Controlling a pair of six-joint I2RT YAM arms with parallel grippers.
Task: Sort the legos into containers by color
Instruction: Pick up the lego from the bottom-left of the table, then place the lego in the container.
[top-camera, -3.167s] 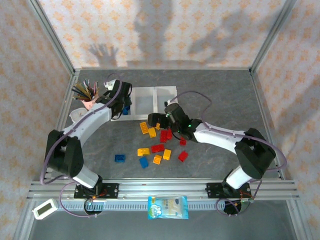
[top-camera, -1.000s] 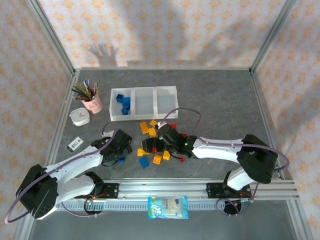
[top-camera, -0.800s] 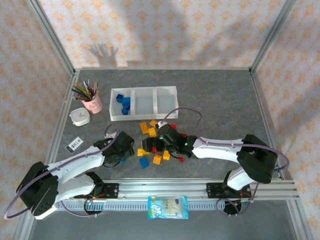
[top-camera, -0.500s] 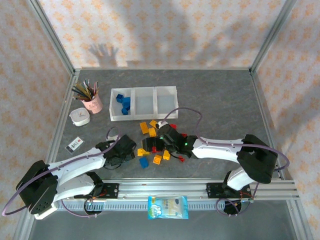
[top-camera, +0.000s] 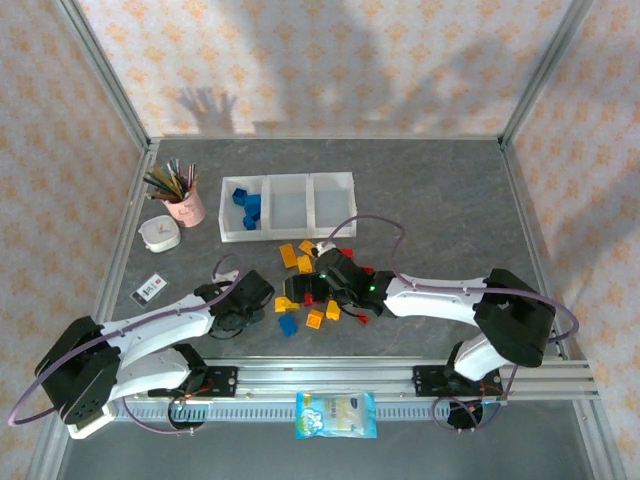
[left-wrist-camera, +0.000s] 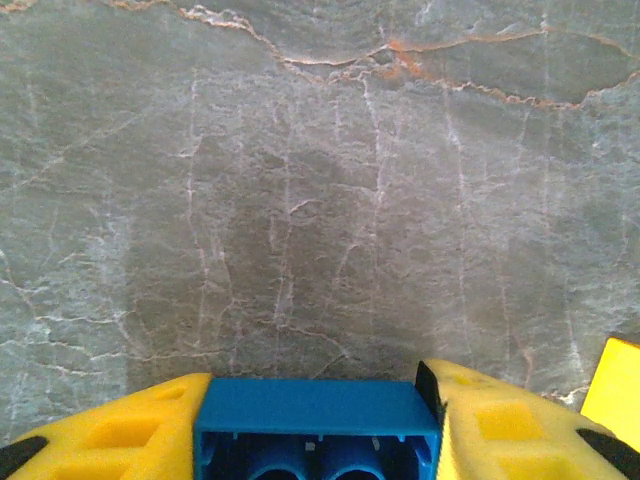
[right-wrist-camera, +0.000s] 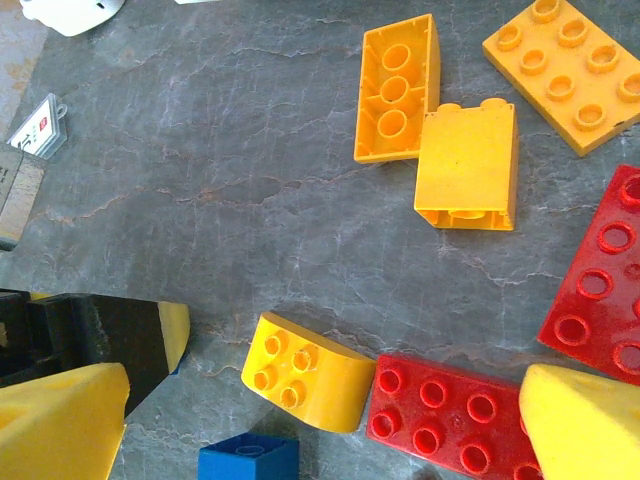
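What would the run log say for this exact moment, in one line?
left end effector: shut on blue lego | right end effector: open over red lego | left bin: blue legos inside

one high fixed view, two close wrist views
the top view looks down from above and behind the arm bases (top-camera: 186, 381), taking in the whole table (top-camera: 430, 190) and the containers (top-camera: 287, 205). the left wrist camera sits very near the table, facing down past the left pincer (left-wrist-camera: 316, 440), a blue brick (left-wrist-camera: 316, 412) between its fingers (left-wrist-camera: 110, 430) at the bottom edge. the right wrist camera hangs a little higher over the legos (right-wrist-camera: 465, 165), the right pincer (right-wrist-camera: 320, 425) spread to the lower corners; with the top view it shares those legos and a white tag (right-wrist-camera: 38, 125).
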